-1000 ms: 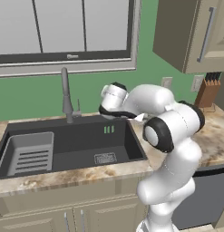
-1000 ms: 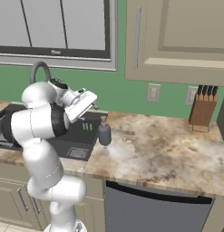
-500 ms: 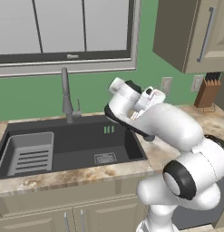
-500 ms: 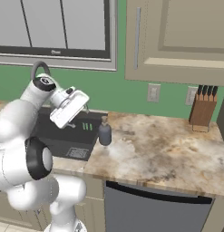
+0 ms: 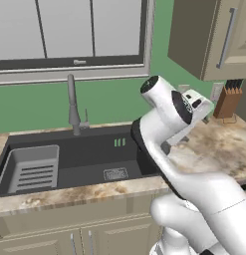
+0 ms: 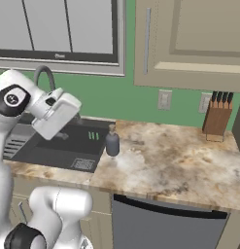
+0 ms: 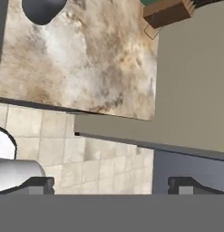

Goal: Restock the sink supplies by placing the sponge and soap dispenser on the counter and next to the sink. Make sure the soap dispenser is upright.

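soap dispenser: one soap dispenser [image 6: 112, 142] stood upright on the counter [image 6: 180, 160], just beside the right edge of the sink [image 6: 68, 145]. Looked already placed; upright requirement met as far as I could judge. In the hand view it showed from above at the top left [image 7: 42, 10].
sponge: couldn't spot it in any view; judged that half of the task not yet done.
gripper: gripper [image 7: 111, 185] was released, tips wide apart, nothing between them. Nothing held.
gripper aim: the hand view looked down over the counter's front edge at the floor [image 7: 86, 154] and a tan cabinet face [image 7: 195, 90]. So it was pointed away from the sink, probably because there was nothing to carry right then.
arm: arm [image 5: 169, 129] was raised and folded over the right end of the sink, clear of the bottle. Sensible clearance, no risk of tipping the dispenser.
sink: one basin, one grey rack insert [image 5: 32, 169] at its left end, one faucet [image 5: 72, 104] behind it.
knife block: one knife block [image 6: 217, 116] at the far right of the counter against the wall, well apart from the bottle.
counts: 1 dispenser, 0 sponges seen, 1 sink, 1 gripper.
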### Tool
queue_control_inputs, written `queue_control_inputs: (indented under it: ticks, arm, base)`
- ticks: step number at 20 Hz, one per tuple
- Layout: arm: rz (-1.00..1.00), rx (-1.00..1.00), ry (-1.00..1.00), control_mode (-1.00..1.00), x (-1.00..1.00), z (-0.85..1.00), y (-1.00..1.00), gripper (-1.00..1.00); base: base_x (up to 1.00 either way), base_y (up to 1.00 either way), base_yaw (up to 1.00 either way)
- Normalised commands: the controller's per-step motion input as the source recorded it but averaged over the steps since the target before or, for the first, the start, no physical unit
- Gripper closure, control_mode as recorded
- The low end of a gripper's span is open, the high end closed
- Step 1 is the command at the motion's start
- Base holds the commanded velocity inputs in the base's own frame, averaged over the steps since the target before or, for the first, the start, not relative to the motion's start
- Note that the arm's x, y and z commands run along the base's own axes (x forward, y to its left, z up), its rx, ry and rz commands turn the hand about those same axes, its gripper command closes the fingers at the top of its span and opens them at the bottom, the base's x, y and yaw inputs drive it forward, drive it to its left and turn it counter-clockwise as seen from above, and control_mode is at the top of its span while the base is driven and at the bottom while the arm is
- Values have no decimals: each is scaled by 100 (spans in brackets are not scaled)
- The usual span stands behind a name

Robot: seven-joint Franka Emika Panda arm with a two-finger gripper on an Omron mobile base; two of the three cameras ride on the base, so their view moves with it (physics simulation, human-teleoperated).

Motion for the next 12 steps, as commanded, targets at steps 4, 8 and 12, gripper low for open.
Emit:
queue_control_inputs:
  ticks: [4,8,12]
  arm:
    - [-1,21,-46,-100,-95,2,0,-100]
    - [0,36,-31,-100,-61,-31,2,-100]
    - [0,27,-6,-100,-22,-3,20,-100]
  base:
    - [0,0,0]
    - [0,0,0]
    - [0,0,0]
